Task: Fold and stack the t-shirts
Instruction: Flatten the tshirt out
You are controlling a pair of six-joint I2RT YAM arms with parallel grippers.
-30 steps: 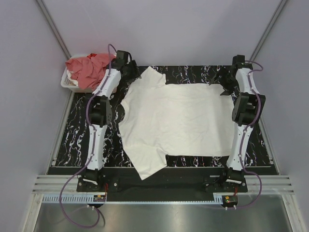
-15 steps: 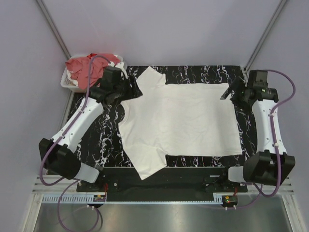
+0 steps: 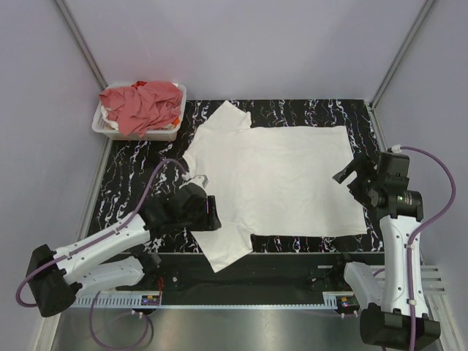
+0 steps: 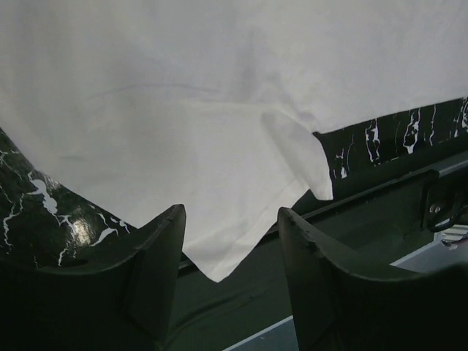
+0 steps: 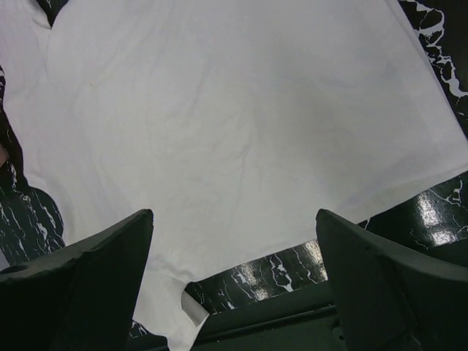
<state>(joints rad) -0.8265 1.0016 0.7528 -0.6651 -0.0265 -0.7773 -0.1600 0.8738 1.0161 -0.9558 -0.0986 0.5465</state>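
Presumably the near sleeve (image 3: pixel 228 252) of the white t-shirt (image 3: pixel 278 175), spread flat on the black marbled table (image 3: pixel 128 190), is to be folded inward; its edge should be pinched cleanly and carried low. The left gripper (image 3: pixel 213 216) and right gripper (image 3: pixel 351 175) are held spread, empty. 1 basket (image 3: pixel 172 133) of red shirts (image 3: pixel 139 106) is set far left, by grey walls (image 3: pixel 256 44).

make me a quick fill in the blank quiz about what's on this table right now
1. The t-shirt spread flat on the table is ____ in colour.
2. The salmon-red shirts lie piled in a plastic ____ at the far left corner.
3. The left gripper and the right gripper both stand ____, holding nothing.

Missing words: white; basket; open
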